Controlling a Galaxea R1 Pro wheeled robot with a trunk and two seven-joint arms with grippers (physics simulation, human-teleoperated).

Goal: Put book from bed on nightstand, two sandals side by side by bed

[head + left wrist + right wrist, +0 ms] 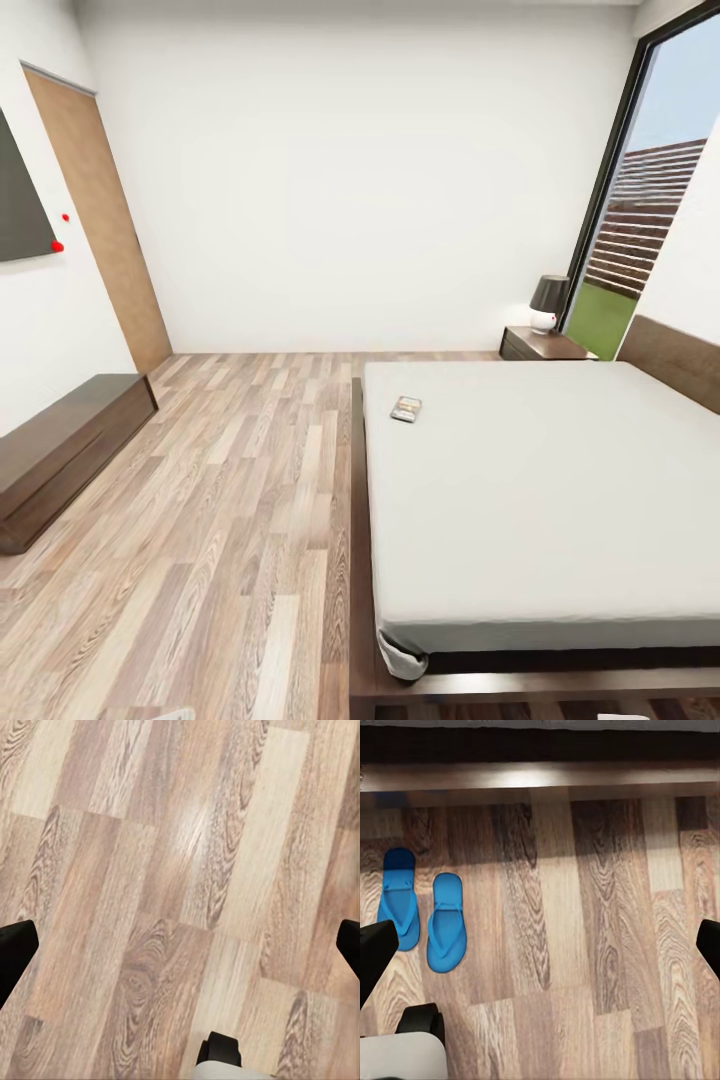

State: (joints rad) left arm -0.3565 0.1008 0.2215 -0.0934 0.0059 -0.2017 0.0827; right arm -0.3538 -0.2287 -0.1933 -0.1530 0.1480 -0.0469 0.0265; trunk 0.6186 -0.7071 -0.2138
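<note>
**Book on the bed, sandals on the floor**

From the head camera, the book [405, 408] lay on the bed [540, 500] near its far left corner, with the nightstand [543, 345] and a lamp [547, 300] beyond. The right wrist camera showed the two sandals [426, 911] side by side on the floor [585, 945] near the dark bed frame. Both the left pincer [180, 945] and the right pincer [540, 949] stood released, wide apart, holding and touching nothing.

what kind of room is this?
Almost certainly a bedroom: a large low bed with a bare mattress, a nightstand with a lamp beside the headboard, and blue sandals on the wood floor.
</note>
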